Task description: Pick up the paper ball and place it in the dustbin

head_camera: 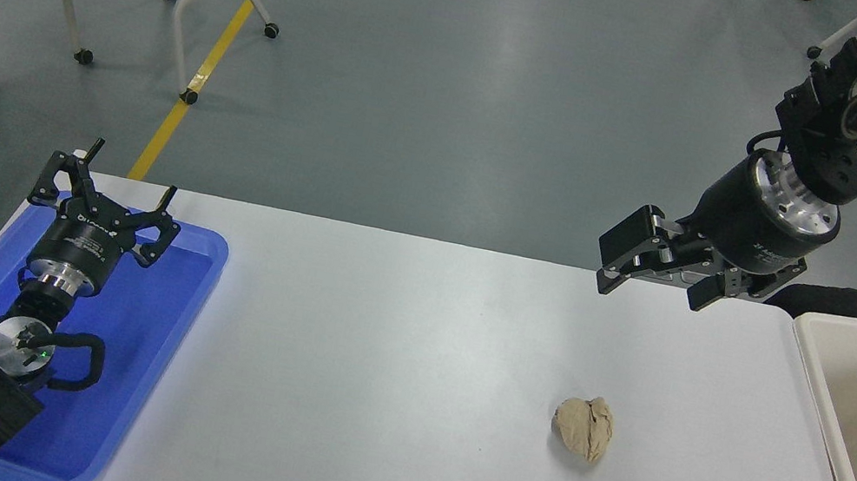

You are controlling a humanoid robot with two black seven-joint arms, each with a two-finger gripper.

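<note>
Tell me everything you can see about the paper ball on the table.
The paper ball is a tan-brown crumpled wad, wrinkled and lumpy, with a deep crease down its middle. It lies alone on the white table, right of centre, casting a small shadow. Nothing grips or touches it: the right gripper hangs open above and beyond it, and the cream dustbin stands apart to its right.

The left arm enters from the lower left corner and extends away from the camera. Its wrist points forward, and the left gripper (108,197) sits with its fingers spread apart, tips aimed toward the far side. The right arm enters from the upper right edge, held high. Its wrist bends downward and to the left. The right gripper (656,272) hangs in the air with its fingers parted, holding nothing.
</note>
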